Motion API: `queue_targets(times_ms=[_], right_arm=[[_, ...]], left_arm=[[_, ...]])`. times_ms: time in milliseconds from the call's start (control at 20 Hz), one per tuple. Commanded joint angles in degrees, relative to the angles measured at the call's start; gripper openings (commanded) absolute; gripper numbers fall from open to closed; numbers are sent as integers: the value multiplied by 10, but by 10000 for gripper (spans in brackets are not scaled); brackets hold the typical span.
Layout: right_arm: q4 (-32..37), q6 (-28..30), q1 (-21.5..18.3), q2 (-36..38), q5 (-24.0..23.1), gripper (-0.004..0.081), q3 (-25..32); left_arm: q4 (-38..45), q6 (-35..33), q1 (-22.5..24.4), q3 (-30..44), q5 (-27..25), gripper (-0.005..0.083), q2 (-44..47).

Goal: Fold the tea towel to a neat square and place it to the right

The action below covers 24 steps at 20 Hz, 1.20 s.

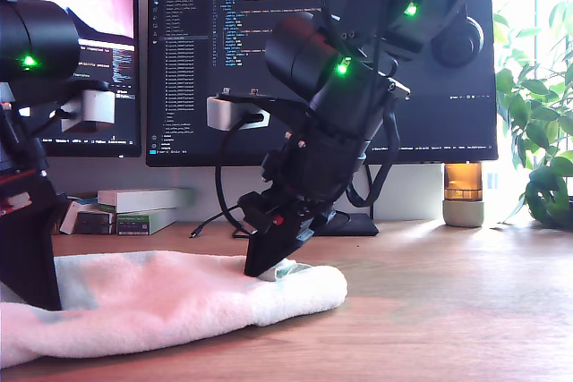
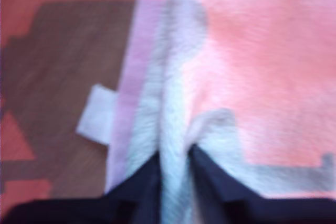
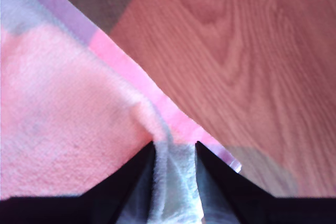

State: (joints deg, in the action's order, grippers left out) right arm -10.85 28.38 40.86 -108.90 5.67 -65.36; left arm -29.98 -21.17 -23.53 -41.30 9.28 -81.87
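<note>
Lower left of exterior view: tea towel (image 1: 161,306) lay pinched by my first gripper (image 2: 173,156) and my second gripper (image 3: 175,148), jaws near-closed on cloth; thin pinch risked slipping during lift.

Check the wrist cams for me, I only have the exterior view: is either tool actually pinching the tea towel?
Observer: Yes. In the first wrist view, the first tool is shut on a raised ridge of the tea towel.
Operator: And the second?
Observer: The second tool is also shut on cloth, at a corner beside the pink hem.
Operator: Anything at the edge I'm missing?
Observer: A small white label sticks out from the towel's edge over the wooden table. It shows in the first wrist view only.
</note>
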Motion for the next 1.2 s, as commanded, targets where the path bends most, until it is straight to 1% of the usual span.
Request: queue_targets(times_ms=[0,150,200,350,500,550,600,650,700,750,800,850,1000,1100,1150], right_arm=[[-4,-1,0,-19,-8,213,-7],[-12,2,0,-18,-8,218,-29],[-25,2,0,-18,-8,219,-40],[-71,1,0,-18,-8,268,-75],[-111,1,-1,-18,-8,268,-109],[-121,1,-1,-16,-8,268,-116],[-133,1,-1,-14,-8,268,-121],[-147,-2,-2,-10,-8,260,-124],[-158,-12,-5,-4,-7,217,-125],[-169,-26,-9,2,-7,131,-125],[-182,-42,-14,6,-7,11,-124],[-193,-54,-20,11,-2,-6,-124],[-205,-115,-38,23,18,-13,-123],[-205,-138,-42,41,18,-13,-121],[-199,-150,-41,56,19,-13,-114]], left_arm=[[-2,3,2,-13,-2,238,-5],[-19,4,2,-38,-4,238,-5],[-24,4,2,-46,-4,238,-5],[-44,3,2,-68,-8,238,-5],[-62,2,2,-85,-8,231,-5],[-63,2,2,-86,-8,216,-5],[-64,2,3,-86,-8,177,-3],[-66,2,5,-86,-8,110,0],[-66,3,8,-86,-8,26,5],[-66,3,11,-86,-8,-27,13],[-63,3,16,-86,-7,-19,21],[-60,3,20,-86,0,-19,31],[-47,-1,34,-86,51,-19,58],[-42,-15,40,-86,86,-19,76],[-41,-20,41,-85,89,-19,86]])
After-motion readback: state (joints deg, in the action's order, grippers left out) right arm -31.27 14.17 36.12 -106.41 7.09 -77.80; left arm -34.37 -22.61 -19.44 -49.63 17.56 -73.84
